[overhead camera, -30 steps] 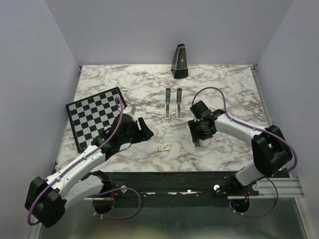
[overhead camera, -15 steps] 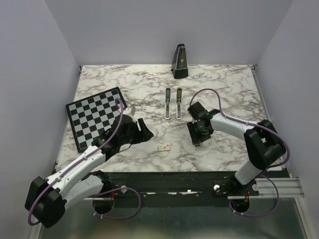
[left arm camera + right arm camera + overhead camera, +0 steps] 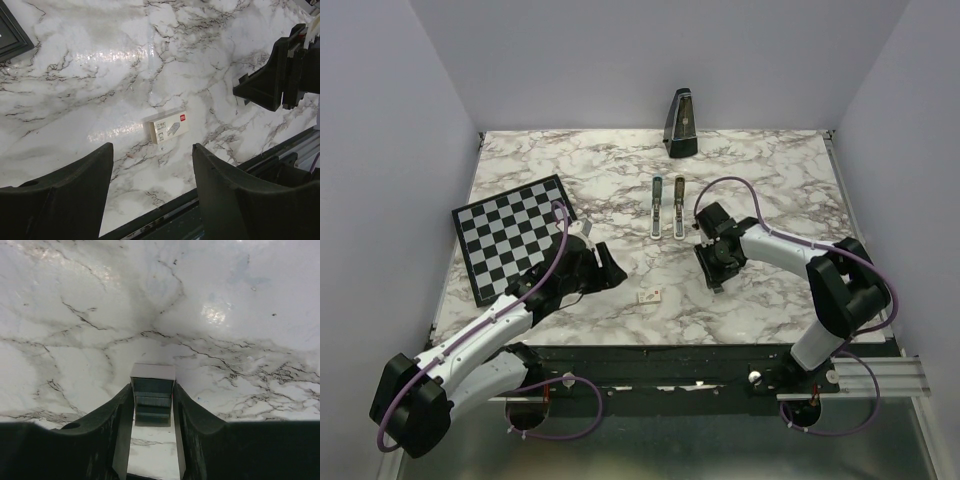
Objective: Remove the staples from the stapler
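Note:
The stapler lies apart as two narrow bars with white ends, one [image 3: 656, 207] beside the other [image 3: 679, 207], at the table's middle back. My right gripper [image 3: 716, 272] is low over the marble just right of them. In the right wrist view its fingers [image 3: 125, 405] press both sides of a small open white tray [image 3: 153, 372] that holds grey strips of staples [image 3: 152, 396]; the right gripper [image 3: 153, 390] is shut on it. My left gripper [image 3: 608, 266] hangs open and empty. A small white staple box [image 3: 169, 127] lies on the table ahead of the left gripper [image 3: 152, 150].
A black pyramid-shaped metronome [image 3: 681, 123] stands at the back edge. A black-and-white chessboard [image 3: 510, 235] lies at the left, beside the left arm. The small staple box [image 3: 650, 296] sits near the front edge between the arms. The table's dark front rail [image 3: 210, 195] runs along the front edge.
The right gripper's jaws have closed in on the tray and that arm has shifted slightly left. The left arm has hardly moved.

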Controlling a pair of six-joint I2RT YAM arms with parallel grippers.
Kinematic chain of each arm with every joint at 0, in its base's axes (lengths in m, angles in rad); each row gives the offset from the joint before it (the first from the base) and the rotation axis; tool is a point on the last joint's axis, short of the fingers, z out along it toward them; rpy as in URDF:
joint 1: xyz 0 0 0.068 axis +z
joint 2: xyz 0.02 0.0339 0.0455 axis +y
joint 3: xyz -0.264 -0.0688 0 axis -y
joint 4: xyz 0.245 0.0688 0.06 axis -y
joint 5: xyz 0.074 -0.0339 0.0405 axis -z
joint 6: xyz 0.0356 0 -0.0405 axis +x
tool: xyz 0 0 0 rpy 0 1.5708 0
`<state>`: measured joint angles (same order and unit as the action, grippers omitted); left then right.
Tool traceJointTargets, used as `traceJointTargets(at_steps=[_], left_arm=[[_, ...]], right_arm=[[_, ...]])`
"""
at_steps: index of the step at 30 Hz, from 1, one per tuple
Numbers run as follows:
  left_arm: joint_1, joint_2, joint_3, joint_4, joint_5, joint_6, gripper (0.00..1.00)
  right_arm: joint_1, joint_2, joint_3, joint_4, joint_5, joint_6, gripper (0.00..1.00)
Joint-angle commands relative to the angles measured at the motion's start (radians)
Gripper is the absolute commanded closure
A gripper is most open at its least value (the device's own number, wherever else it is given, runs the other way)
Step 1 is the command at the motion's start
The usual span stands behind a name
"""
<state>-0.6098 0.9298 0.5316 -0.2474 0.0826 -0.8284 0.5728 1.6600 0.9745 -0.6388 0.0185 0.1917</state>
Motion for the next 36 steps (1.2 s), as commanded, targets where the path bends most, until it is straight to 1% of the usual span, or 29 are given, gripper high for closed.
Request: traceJointTargets(at_steps=[1,3,4,6,9,10,12,18,21,24,27,32,36], left_arm=[[0.004,-0.003,-0.002,0.028,0.016,-0.006,0.29],[0.004,0.003,-0.005,0.031,0.016,-0.008,0.29],[0.004,0.013,-0.002,0.033,0.014,-0.011,0.29],[0.004,0.023,0.005,0.028,0.017,-0.017,0.29],[0.005,0.03,0.016,0.014,0.019,-0.028,0.28],[0.01,0.035,0.016,0.011,0.025,-0.032,0.28],[0.022,0.041,0.025,0.004,0.031,-0.052,0.28],[0.091,0.038,0.038,-0.041,0.034,-0.08,0.27],[0.133,0.026,0.034,-0.059,0.016,-0.081,0.27],[0.156,0.017,0.024,-0.062,0.019,-0.083,0.26],[0.157,0.018,0.019,-0.046,0.034,-0.069,0.26],[0.157,0.04,0.037,-0.113,-0.021,-0.098,0.26],[0.157,0.061,0.035,-0.113,0.014,-0.107,0.27]], right_arm=[[0.001,-0.005,0.013,0.059,-0.13,-0.098,0.58],[0.007,-0.02,0.009,0.083,-0.181,-0.11,0.59],[0.019,-0.028,0.004,0.096,-0.231,-0.13,0.59],[0.042,-0.029,0.0,0.113,-0.256,-0.152,0.59],[0.091,-0.025,0.004,0.105,-0.23,-0.182,0.58],[0.114,-0.022,0.009,0.102,-0.217,-0.23,0.58],[0.128,-0.023,0.007,0.103,-0.215,-0.258,0.57],[0.193,-0.051,-0.016,0.122,-0.213,-0.417,0.57],[0.205,-0.062,-0.025,0.108,-0.281,-0.521,0.57],[0.22,-0.063,-0.02,0.11,-0.276,-0.59,0.57],[0.236,-0.06,-0.017,0.123,-0.273,-0.669,0.57],[0.266,-0.051,-0.03,0.168,-0.265,-0.774,0.57],[0.288,-0.029,-0.03,0.183,-0.262,-0.813,0.57]])
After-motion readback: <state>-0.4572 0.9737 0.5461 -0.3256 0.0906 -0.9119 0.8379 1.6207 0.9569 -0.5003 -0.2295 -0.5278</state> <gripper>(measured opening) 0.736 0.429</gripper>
